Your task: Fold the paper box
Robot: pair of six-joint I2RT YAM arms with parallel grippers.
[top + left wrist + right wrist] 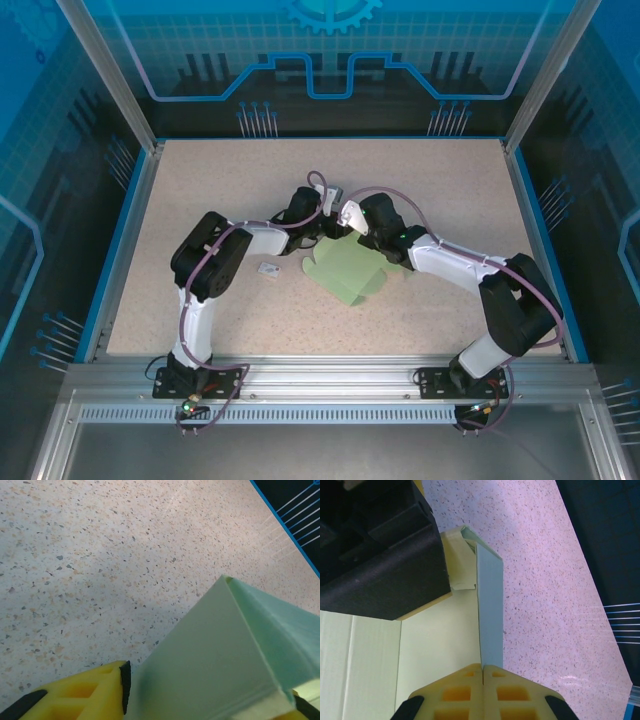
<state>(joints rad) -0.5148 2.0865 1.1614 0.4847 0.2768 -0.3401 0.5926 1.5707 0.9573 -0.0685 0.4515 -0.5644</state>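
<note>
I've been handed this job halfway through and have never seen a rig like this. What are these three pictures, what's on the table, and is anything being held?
You are looking at two robot arms, the left arm and the right arm, bolted at the near edge of a speckled table. The top picture looks down from above and behind them. The other two come from cameras on the wrists, so each shows its own yellow fingers along the bottom. On the table lie a pale green paper box, mostly a flat sheet, and a small white tag to its left. The right end effector is shut on a raised flap of the box. The left end effector has a finger on either side of a folded-up corner. I cannot tell whether it is squeezing that corner.
</note>
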